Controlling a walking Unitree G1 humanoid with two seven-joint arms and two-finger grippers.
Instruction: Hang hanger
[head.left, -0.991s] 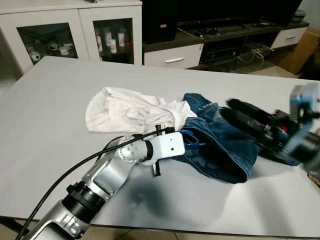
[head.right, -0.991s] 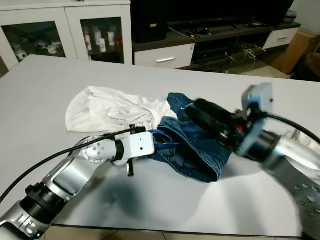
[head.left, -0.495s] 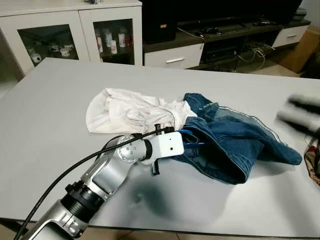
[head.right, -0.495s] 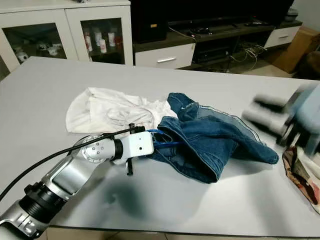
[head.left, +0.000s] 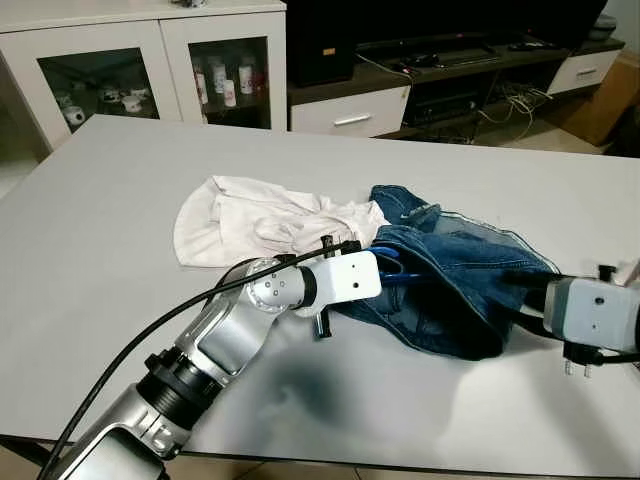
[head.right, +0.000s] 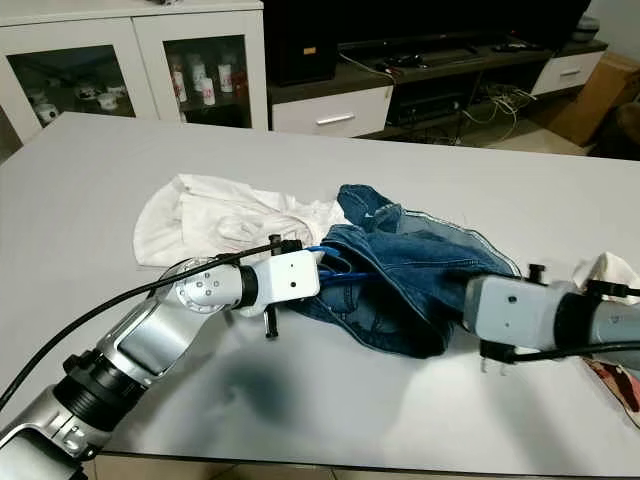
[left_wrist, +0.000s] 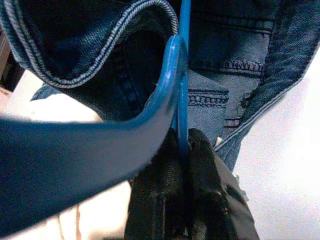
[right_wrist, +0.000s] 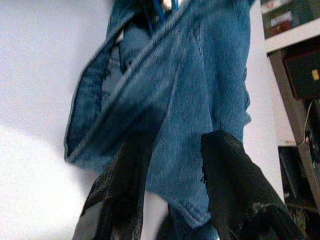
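A pair of blue jeans (head.left: 450, 285) lies crumpled on the grey table (head.left: 120, 210), next to a white garment (head.left: 250, 220). My left gripper (left_wrist: 182, 145) is shut on the thin wire of a blue hanger (left_wrist: 175, 75), which reaches into the jeans' waistband (left_wrist: 100, 65). In the eye views the hanger (head.right: 335, 265) shows just past the left wrist. My right gripper (right_wrist: 177, 145) comes in low from the right at the jeans' right end. It is open, with denim lying between its two fingers (right_wrist: 230, 185).
A white cabinet with glass doors (head.left: 150, 70) and a low TV stand with a drawer (head.left: 350, 110) stand behind the table. A white cloth (head.right: 610, 270) and a patterned cloth (head.right: 615, 375) lie at the table's right edge. Bare table surrounds the clothes.
My right arm swung away to the right, then came back low to the jeans' right end. The jeans lie much as before. The left gripper shifted slightly right with the hanger.
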